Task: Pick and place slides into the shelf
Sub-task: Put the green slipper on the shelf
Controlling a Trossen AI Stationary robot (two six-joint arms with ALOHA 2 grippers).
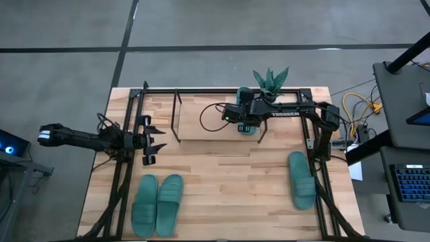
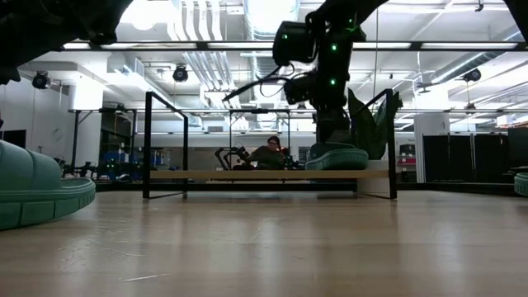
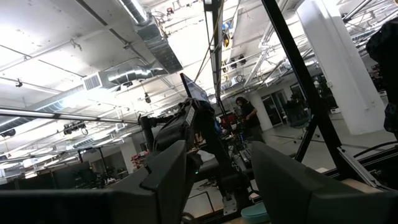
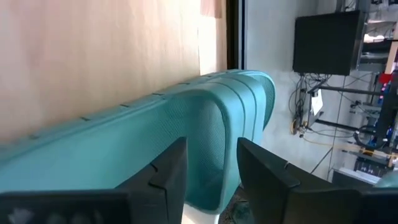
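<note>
The right gripper (image 1: pixel 250 126) is down at the right end of the shelf (image 1: pixel 201 140), its fingers (image 4: pixel 168 171) straddling a teal slide (image 4: pixel 186 134) lying on the wood board. Two more slides (image 1: pixel 157 204) lie side by side near the bench's front left corner, and a fourth (image 1: pixel 302 179) lies by the right edge. The left gripper (image 1: pixel 156 139) waits at the left edge, jaws partly open with nothing between them.

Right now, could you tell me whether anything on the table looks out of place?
Nothing stands out. One slide sits on the shelf under the right gripper; three slides lie flat on the table.
</note>
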